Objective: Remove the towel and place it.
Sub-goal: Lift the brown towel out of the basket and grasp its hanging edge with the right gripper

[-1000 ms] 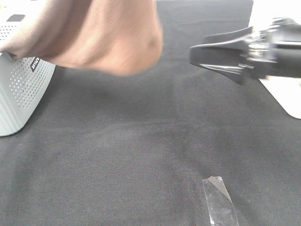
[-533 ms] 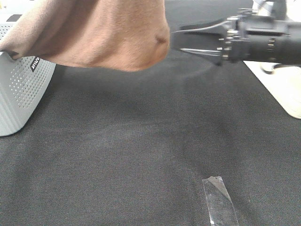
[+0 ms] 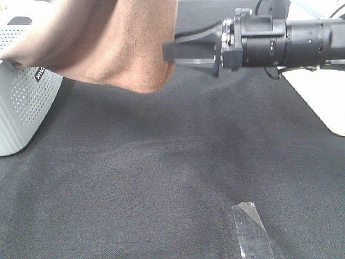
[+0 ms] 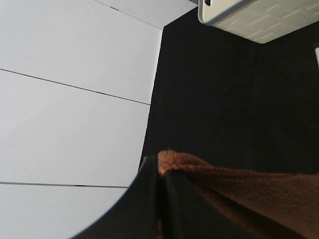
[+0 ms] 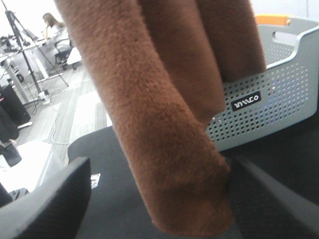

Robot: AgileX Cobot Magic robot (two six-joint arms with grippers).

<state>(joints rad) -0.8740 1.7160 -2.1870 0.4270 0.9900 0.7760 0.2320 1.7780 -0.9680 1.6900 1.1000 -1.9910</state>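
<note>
Reaching further left vs 0.5 s back, right gripper now meets the towel, arm level, jaws wide astride its fold; left gripper pinches towel's edge.

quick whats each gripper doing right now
left gripper: closed on the towel edge
right gripper: open, towel hanging between its fingers

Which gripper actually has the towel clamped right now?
The left gripper: its fingers are shut on an edge of the towel. The right gripper is open, its fingers spread either side of the hanging fold.
</note>
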